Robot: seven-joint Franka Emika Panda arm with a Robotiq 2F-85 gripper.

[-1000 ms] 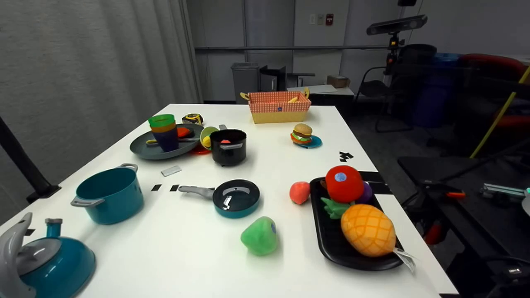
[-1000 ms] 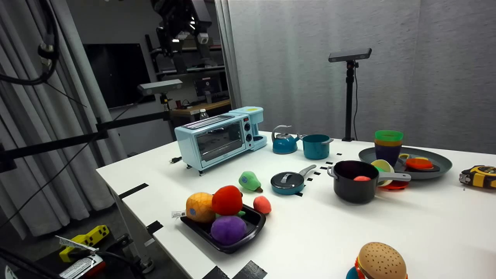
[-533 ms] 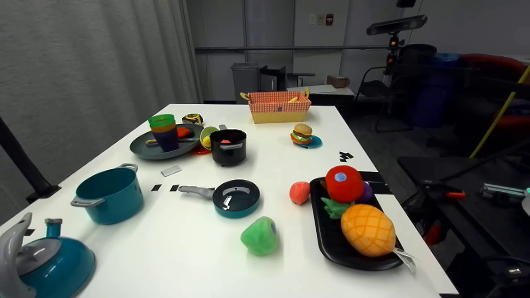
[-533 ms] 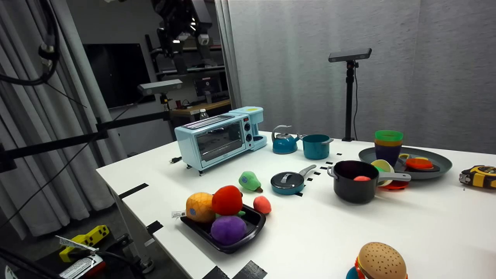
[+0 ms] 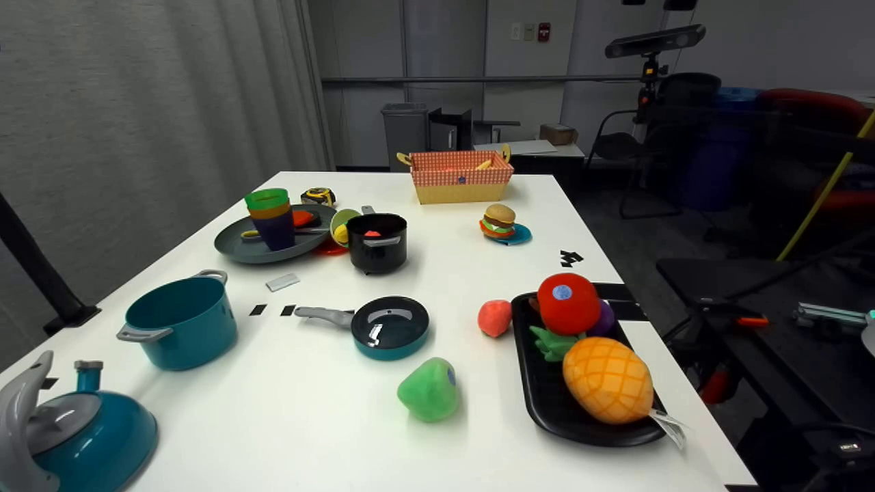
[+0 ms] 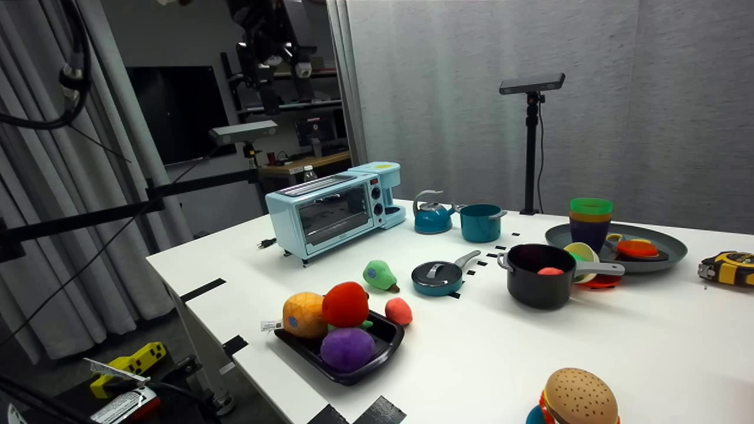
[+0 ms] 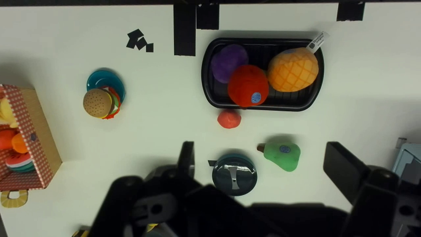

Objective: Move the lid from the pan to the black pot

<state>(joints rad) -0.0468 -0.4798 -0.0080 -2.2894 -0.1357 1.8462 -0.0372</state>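
The dark round lid (image 5: pixel 391 320) with a grey grip lies on the small teal pan (image 5: pixel 389 352), whose grey handle points away from the green pear. Lid (image 6: pixel 437 272) and pan (image 6: pixel 436 290) also show in an exterior view. The black pot (image 5: pixel 378 253) stands uncovered with a reddish thing inside; it shows in both exterior views (image 6: pixel 537 290). In the wrist view a finger mostly hides it. My gripper (image 6: pixel 287 91) hangs high above the table. In the wrist view the gripper (image 7: pixel 260 148) is open and empty, the lid (image 7: pixel 234 176) and pear far below between its fingers.
A green pear (image 5: pixel 429 389) and a red fruit (image 5: pixel 494 318) lie near the pan. A black tray (image 5: pixel 547 410) holds plush fruit. A teal pot (image 5: pixel 181 328), kettle (image 5: pixel 102 437), grey plate (image 5: pixel 249 253) with cups, burger (image 5: pixel 499 220), basket (image 5: pixel 461 188) and toaster oven (image 6: pixel 336 212) stand around.
My gripper has shifted slightly left in an exterior view, still open and high up. A second dark tip now shows at the top edge of an exterior view. The objects have not moved.
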